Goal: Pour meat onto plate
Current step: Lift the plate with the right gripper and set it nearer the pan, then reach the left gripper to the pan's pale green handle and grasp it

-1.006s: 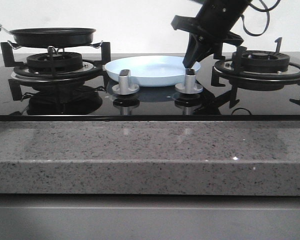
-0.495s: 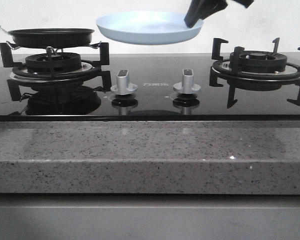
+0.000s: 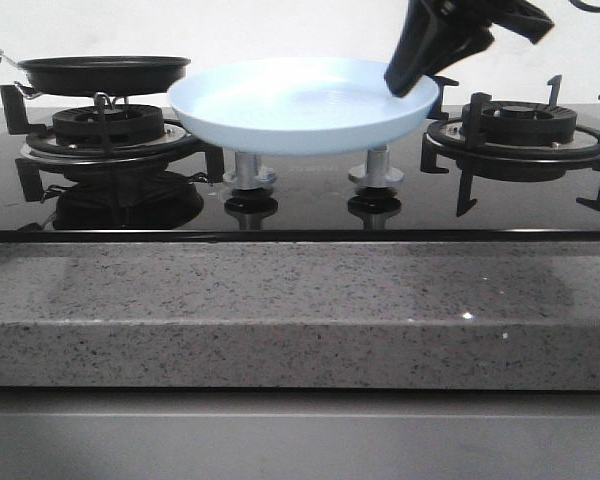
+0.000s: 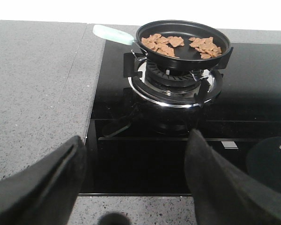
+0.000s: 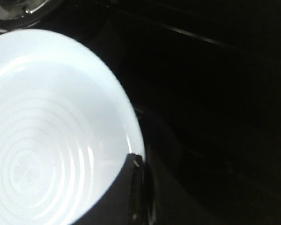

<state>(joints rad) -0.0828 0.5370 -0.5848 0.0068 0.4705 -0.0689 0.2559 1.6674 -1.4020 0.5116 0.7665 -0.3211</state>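
The plate (image 3: 300, 105), pale blue-white and empty, hangs level in the air above the hob's two knobs. My right gripper (image 3: 405, 80) is shut on its right rim; the right wrist view shows the plate (image 5: 51, 131) with a dark finger over its edge (image 5: 136, 161). The meat (image 4: 178, 43), reddish-brown chips in two low patches, lies in the black frying pan (image 4: 187, 62) on the left burner. The pan (image 3: 105, 72) also shows in the front view, left of the plate. My left gripper (image 4: 136, 154) is open and empty, over the hob's front edge, short of the pan.
The pan's pale green handle (image 4: 112, 33) points away to the left. Two silver knobs (image 3: 248, 170) (image 3: 375, 168) stand under the plate. The right burner (image 3: 520, 125) has raised black pan supports. A speckled grey stone counter (image 3: 300, 310) runs along the front.
The plate was resting on the hob between the burners. My right gripper lifted it high, then brought it lower and nearer the camera.
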